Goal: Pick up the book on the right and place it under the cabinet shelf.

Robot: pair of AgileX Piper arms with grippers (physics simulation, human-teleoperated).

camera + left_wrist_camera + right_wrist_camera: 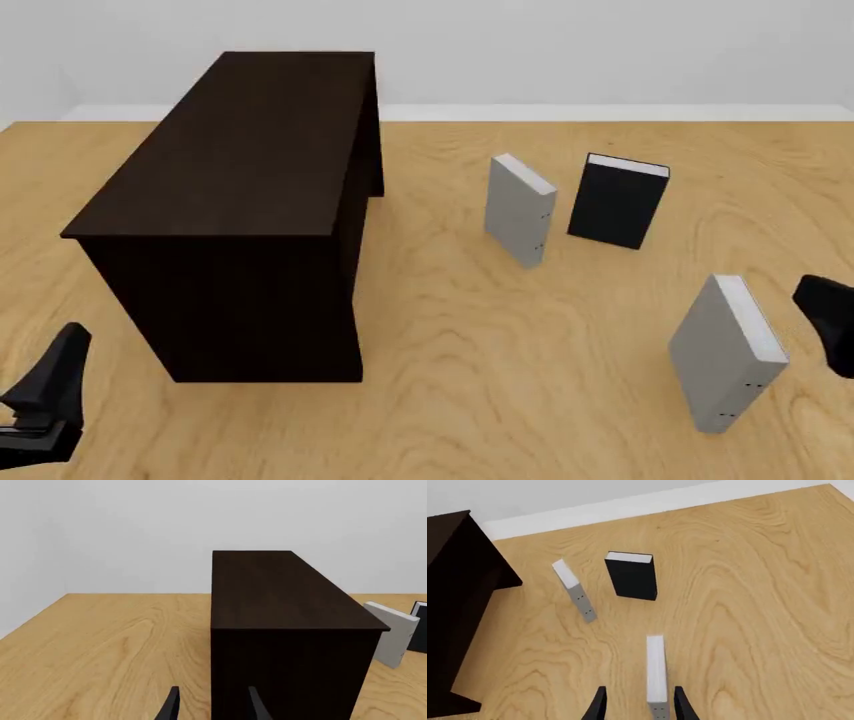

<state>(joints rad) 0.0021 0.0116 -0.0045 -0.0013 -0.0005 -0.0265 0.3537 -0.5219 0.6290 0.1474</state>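
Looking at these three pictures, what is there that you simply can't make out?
- Cabinet shelf: its recessed opening shows on the right side, but the inside is too dark to make out.
- Right gripper: in the front view the picture's right edge cuts it off, so only a dark piece shows.
- Left gripper: only its finger tips show in the left wrist view.
- Book: the dots near its spine are too small to read.

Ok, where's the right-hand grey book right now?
Front view: the thin light-grey hardcover book stands upright at near right, beside the right gripper, nearer than the black-covered book.
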